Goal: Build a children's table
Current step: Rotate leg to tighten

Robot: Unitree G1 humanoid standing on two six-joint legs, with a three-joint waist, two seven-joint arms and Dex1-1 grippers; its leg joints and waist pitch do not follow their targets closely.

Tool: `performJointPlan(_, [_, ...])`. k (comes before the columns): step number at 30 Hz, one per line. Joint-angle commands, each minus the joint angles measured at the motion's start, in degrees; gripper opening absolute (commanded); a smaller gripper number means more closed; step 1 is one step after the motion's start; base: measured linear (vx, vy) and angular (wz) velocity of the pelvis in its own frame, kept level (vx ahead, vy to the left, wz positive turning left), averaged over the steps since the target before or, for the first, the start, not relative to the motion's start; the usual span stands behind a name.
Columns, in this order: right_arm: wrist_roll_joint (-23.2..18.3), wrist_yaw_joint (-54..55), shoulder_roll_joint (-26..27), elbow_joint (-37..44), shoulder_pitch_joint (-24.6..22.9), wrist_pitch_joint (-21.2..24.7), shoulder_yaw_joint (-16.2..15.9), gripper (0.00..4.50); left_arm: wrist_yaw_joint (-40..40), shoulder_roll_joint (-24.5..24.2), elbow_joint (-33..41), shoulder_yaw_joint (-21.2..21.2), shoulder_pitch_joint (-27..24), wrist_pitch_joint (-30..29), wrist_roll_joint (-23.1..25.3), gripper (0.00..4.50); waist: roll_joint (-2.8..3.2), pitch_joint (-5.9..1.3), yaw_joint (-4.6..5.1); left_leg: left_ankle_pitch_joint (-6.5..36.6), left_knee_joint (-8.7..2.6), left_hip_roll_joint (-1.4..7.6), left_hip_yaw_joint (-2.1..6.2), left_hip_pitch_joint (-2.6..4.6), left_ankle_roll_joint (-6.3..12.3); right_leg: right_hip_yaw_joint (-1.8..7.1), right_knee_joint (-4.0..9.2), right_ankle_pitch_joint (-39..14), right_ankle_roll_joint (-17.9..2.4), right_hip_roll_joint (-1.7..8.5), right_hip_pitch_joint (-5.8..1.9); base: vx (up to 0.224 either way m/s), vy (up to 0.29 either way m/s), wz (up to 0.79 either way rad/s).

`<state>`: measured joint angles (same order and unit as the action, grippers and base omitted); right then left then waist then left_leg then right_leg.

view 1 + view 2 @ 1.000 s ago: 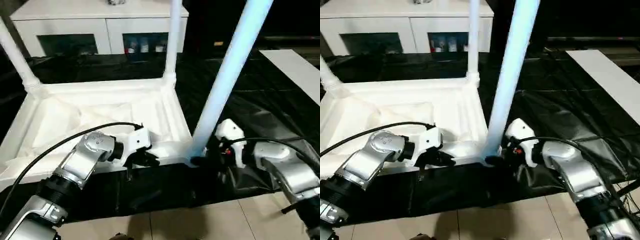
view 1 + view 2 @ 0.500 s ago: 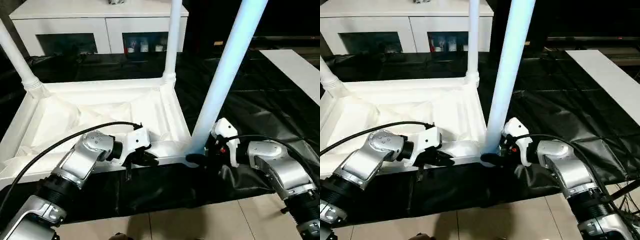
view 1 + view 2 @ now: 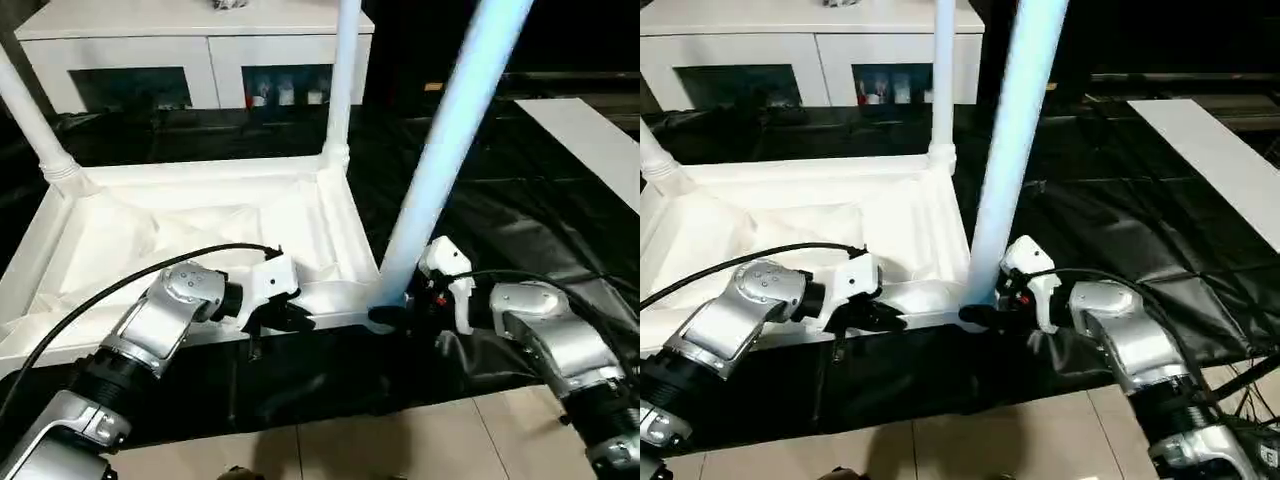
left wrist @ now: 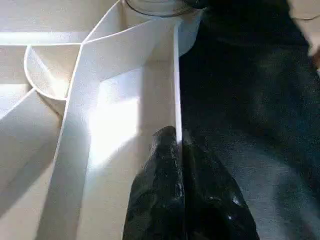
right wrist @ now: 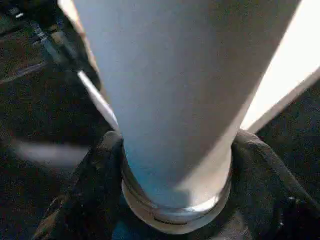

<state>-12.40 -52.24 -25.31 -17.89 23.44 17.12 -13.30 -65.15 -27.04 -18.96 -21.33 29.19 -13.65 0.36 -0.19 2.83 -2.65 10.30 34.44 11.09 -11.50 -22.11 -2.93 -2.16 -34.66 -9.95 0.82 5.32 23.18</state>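
The children's table top (image 3: 200, 230) lies upside down on a black sheet, ribbed side up. Two white legs stand in its far corner sockets, one on the left (image 3: 35, 125) and one on the right (image 3: 343, 80). A third leg (image 3: 440, 170) leans in the near right socket. My right gripper (image 3: 385, 315) is at the bottom of that leg, and in the right wrist view its black fingers (image 5: 102, 165) press both sides of the leg's base (image 5: 170, 115). My left gripper (image 3: 290, 318) is shut on the top's thin near rim wall (image 4: 176, 100).
A white cabinet with glass doors (image 3: 200, 50) stands behind the table top. The black sheet (image 3: 520, 220) covers the raised work surface around it. A white board (image 3: 590, 140) lies at the far right, and tiled floor (image 3: 400, 440) shows at the near edge.
My right gripper has moved in to the near right leg's base and its fingers have narrowed onto it. The left gripper keeps its grip on the rim.
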Motion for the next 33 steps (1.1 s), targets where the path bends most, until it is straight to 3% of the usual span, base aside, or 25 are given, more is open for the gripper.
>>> performJointPlan(1, [2.34, 12.56, 3.3, -5.06, 2.29, 1.65, 4.39, 2.72, 3.62, 2.23, -0.95, 0.42, 1.93, 0.27, 1.28, 0.0, -0.22, -3.61, 0.33, 12.45, -4.31, 1.79, 0.77, 1.3, 0.39, 1.69, 3.61, -11.6, -14.05, 2.23, -1.95, 0.0, 0.0, 0.0])
performJointPlan(3, [2.3, 20.92, 7.23, -8.33, 3.48, 2.78, 7.03, 2.72, 8.51, 4.83, -4.0, 0.89, 3.26, -0.3, 2.47, 0.0, -0.34, -3.66, 0.81, 14.76, -4.37, 1.64, 0.93, 1.45, -1.45, 1.67, 3.86, -15.51, -12.72, 2.28, -1.85, 0.0, 0.0, 0.0])
performJointPlan(5, [2.58, 28.61, 11.3, -11.4, 4.77, 4.08, 8.67, 2.72, 14.97, 8.3, -7.83, 1.59, 5.27, -1.0, 3.78, 0.0, -0.12, -3.67, 0.94, 15.71, -4.37, 1.58, 1.03, 1.63, -2.05, 1.69, 4.01, -16.54, -12.37, 2.26, -1.6, 0.0, 0.0, 0.0])
performJointPlan(7, [2.92, 35.61, 14.92, -14.44, 6.32, 4.92, 10.02, 2.72, 21.65, 11.57, -11.36, 2.39, 7.43, -1.13, 4.97, 0.0, -0.3, -3.7, 1.11, 16.47, -4.46, 1.5, 1.06, 1.74, -2.77, 1.72, 4.36, -18.04, -11.32, 2.22, -1.58, 0.0, 0.0, 0.0])
performJointPlan(10, [0.99, 48.0, 21.37, -23.41, 11.15, 3.29, 14.16, 2.72, 31.17, 17.33, -17.08, 3.91, 11.63, -2.75, 5.72, 0.0, 0.0, -3.77, 0.98, 15.4, -4.39, 1.43, 1.01, 1.61, -2.47, 1.8, 4.24, -16.15, -11.22, 2.27, -1.53, 0.0, 0.0, 0.0])
performJointPlan(11, [0.95, 51.66, 22.92, -26.37, 12.84, 2.02, 14.98, 2.72, 33.35, 18.93, -18.73, 4.17, 12.83, -2.82, 5.93, 0.0, 0.23, -4.02, 0.86, 15.35, -4.27, 1.39, 0.99, 1.99, -2.94, 1.7, 4.22, -14.82, -11.67, 2.16, -1.45, 0.0, 0.0, 0.0])
performJointPlan(12, [1.01, 53.77, 24.08, -28.72, 14.25, 0.41, 15.55, 2.72, 35.31, 20.15, -20.33, 4.38, 13.86, -2.3, 6.36, 0.0, 0.13, -4.03, 0.96, 14.65, -4.25, 1.31, 0.95, 1.64, -2.71, 1.69, 4.07, -13.15, -11.79, 2.18, -1.5, 0.0, 0.0, 0.0])
performJointPlan(16, [1.28, 57.86, 26.89, -34.78, 18.53, -4.91, 17.52, 2.72, 37.38, 22.55, -24.52, 4.09, 16.16, 0.54, 7.57, 0.0, 0.02, -4.24, 0.77, 13.0, -4.12, 1.25, 0.82, 1.53, -1.64, 1.57, 3.77, -8.85, -12.02, 2.12, -1.89, 0.0, 0.0, 0.0])
performJointPlan(17, [0.99, 56.78, 27.28, -35.48, 19.2, -5.62, 17.93, 2.72, 36.67, 22.65, -24.92, 3.83, 16.32, 1.04, 7.75, 0.0, -0.13, -4.27, 0.62, 11.48, -4.07, 1.17, 0.79, 1.18, -0.34, 1.51, 3.6, -6.78, -12.22, 2.16, -2.27, 0.0, 0.0, 0.0])
performJointPlan(19, [1.74, 51.1, 26.8, -34.61, 19.37, -6.74, 16.18, 2.72, 34.63, 22.31, -24.16, 3.56, 15.75, 0.59, 7.54, 0.0, -0.15, -4.24, 0.52, 10.79, -4.02, 1.23, 0.78, 1.08, 0.79, 1.44, 3.47, -5.99, -12.67, 2.23, -2.45, 0.0, 0.0, 0.0])
performJointPlan(21, [3.11, 47.96, 25.88, -33.26, 18.94, -8.44, 14.68, 3.42, 33.37, 21.55, -23.71, 3.11, 15.1, 1.09, 7.53, 0.0, -0.17, -4.15, 0.5, 11.34, -4.01, 1.29, 0.78, 1.05, 1.41, 1.42, 3.66, -7.36, -12.97, 2.31, -2.52, 0.0, 0.0, 0.0])
performJointPlan(23, [4.19, 46.16, 24.76, -31.38, 18.02, -9.24, 13.42, 3.42, 32.16, 20.71, -22.94, 2.89, 14.34, 1.15, 7.35, 0.0, 0.15, -4.08, 0.54, 12.15, -4.09, 1.36, 0.85, 1.1, 1.38, 1.37, 3.79, -8.29, -13.11, 2.28, -2.48, 0.0, 0.0, 0.0])
performJointPlan(24, [4.29, 44.98, 23.09, -28.76, 16.66, -9.36, 13.03, 3.49, 30.25, 19.31, -21.46, 2.39, 13.23, 1.49, 7.52, 0.0, 0.08, -4.04, 0.74, 12.13, -4.24, 1.31, 1.02, 0.72, 1.31, 1.31, 3.69, -8.79, -12.88, 2.33, -2.87, 0.0, 0.0, 0.0])
performJointPlan(26, [4.25, 44.68, 22.51, -27.8, 16.18, -9.19, 12.96, 3.69, 29.7, 18.86, -20.91, 2.27, 12.85, 1.49, 7.58, 0.0, 0.01, -4.04, 0.78, 12.01, -4.2, 1.39, 1.01, 0.83, 1.19, 1.3, 3.77, -9.16, -12.76, 2.34, -2.8, 0.0, 0.0, 0.0])
performJointPlan(27, [4.56, 40.83, 19.13, -22.03, 13.23, -7.23, 11.44, 3.8, 27.0, 16.73, -18.17, 1.98, 11.04, 1.63, 7.42, 0.0, 0.22, -4.07, 0.72, 11.66, -4.11, 1.47, 0.96, 1.11, 1.34, 1.37, 3.78, -8.48, -13.37, 2.27, -2.6, 0.0, 0.0, 0.0])
performJointPlan(29, [4.3, 35.97, 15.93, -16.77, 10.56, -4.13, 9.74, 3.94, 24.34, 14.97, -15.85, 1.77, 9.61, 1.95, 6.91, 0.0, 0.08, -4.06, 0.44, 10.13, -4.07, 1.6, 0.96, 0.94, 2.17, 1.41, 3.47, -6.06, -13.4, 2.14, -2.83, 0.0, 0.0, 0.0])
performJointPlan(30, [4.19, 33.51, 14.18, -14.23, 9.16, -2.86, 8.85, 4.05, 23.13, 14.04, -14.76, 1.64, 8.91, 1.94, 6.71, 0.0, 0.39, -4.17, 0.4, 10.0, -3.94, 1.51, 0.87, 1.08, 2.5, 1.4, 3.38, -5.3, -13.86, 2.03, -2.73, 0.0, 0.0, 0.0])
performJointPlan(33, [2.82, 22.4, 6.78, -4.66, 3.63, 1.78, 5.76, 4.3, 16.91, 9.9, -10.58, 0.72, 6.15, 3.17, 5.57, 0.0, 0.24, -3.96, 0.36, 10.83, -4.12, 1.64, 0.92, 1.05, 2.67, 1.41, 3.52, -6.0, -14.06, 2.0, -2.8, 0.0, 0.0, 0.0])
